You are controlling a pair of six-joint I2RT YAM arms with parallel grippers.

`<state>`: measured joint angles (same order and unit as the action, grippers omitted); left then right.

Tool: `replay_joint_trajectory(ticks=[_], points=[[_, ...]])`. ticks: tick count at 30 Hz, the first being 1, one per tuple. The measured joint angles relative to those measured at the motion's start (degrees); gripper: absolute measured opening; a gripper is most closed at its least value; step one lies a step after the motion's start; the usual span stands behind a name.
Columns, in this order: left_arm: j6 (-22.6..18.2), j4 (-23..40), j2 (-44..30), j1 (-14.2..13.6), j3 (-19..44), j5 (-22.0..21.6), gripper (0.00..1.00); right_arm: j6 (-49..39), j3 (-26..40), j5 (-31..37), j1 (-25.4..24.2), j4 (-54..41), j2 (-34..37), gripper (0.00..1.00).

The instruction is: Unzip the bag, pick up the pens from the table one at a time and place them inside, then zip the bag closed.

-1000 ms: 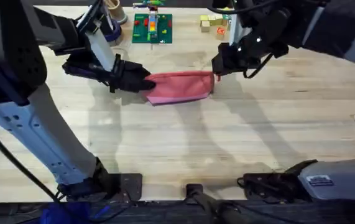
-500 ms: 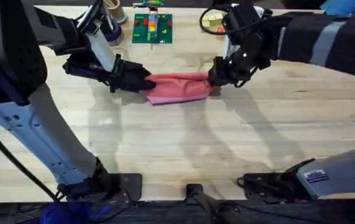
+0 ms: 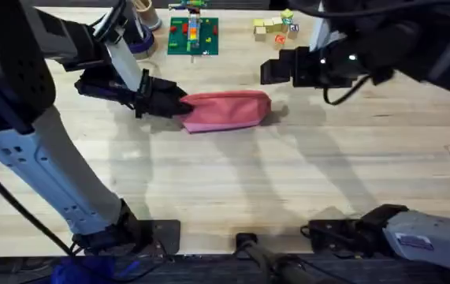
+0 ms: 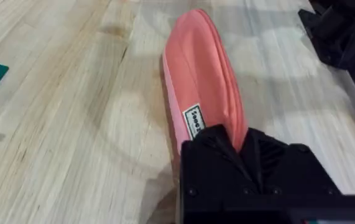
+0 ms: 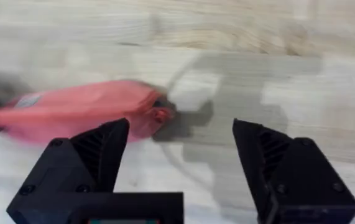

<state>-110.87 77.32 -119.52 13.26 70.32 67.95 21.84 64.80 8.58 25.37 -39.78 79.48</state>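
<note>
Bag: the bag (image 3: 228, 110) is lying on the table (image 3: 232, 181), long axis running left to right in the overhead view, toward the far middle of the planks. It is looking closed along its top seam; a small white label is showing on its side in my left wrist view (image 4: 203, 81).

Left gripper: I am clamping my left gripper (image 3: 179, 105) on the bag's left end. In the wrist view the pink fabric is running straight into my black fingers (image 4: 211, 155) and is pinched between them.

Right gripper: I am holding my right gripper (image 3: 270, 72) above the table, just beyond the bag's right end and apart from it. My fingers (image 5: 96, 155) are spread wide with bare wood between them; I am gripping nothing.

Bag end under right wrist: the bag (image 5: 78, 112) is lying below and to one side of my open fingers, with a small red pull at its tip. I am not touching it.

Background: a green board (image 3: 193, 35) with coloured blocks and a few small loose blocks (image 3: 272, 29) are sitting at the table's far edge, well apart from the bag.

Pens: I cannot tell where they are.
</note>
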Motion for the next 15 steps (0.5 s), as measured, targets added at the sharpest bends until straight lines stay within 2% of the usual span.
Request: replay_joint_trajectory(ticks=[5,10,12,13,14,15], points=[[0.00,0.00,0.00,0.00,0.00,-0.03,0.043,-3.69,0.08,0.48,4.94,-3.96,-5.87,0.997],[0.00,0.00,0.00,0.00,0.00,-0.06,0.043,-5.50,0.08,0.70,7.89,-5.49,-7.43,0.997],[-0.15,0.21,0.00,0.04,0.00,0.02,0.318,-5.90,0.08,0.70,8.37,-5.49,-7.43,0.997],[-0.14,-0.04,0.00,0.15,0.00,-0.01,0.793,-6.05,0.08,0.77,8.37,-5.49,-7.41,0.997],[-0.04,-0.11,0.00,0.20,0.00,-0.01,0.940,-6.05,0.08,0.85,8.37,-5.49,-7.41,0.997],[0.02,-0.24,0.00,0.17,0.00,-0.01,0.974,-6.05,0.08,0.88,8.37,-5.49,-7.42,0.997]])
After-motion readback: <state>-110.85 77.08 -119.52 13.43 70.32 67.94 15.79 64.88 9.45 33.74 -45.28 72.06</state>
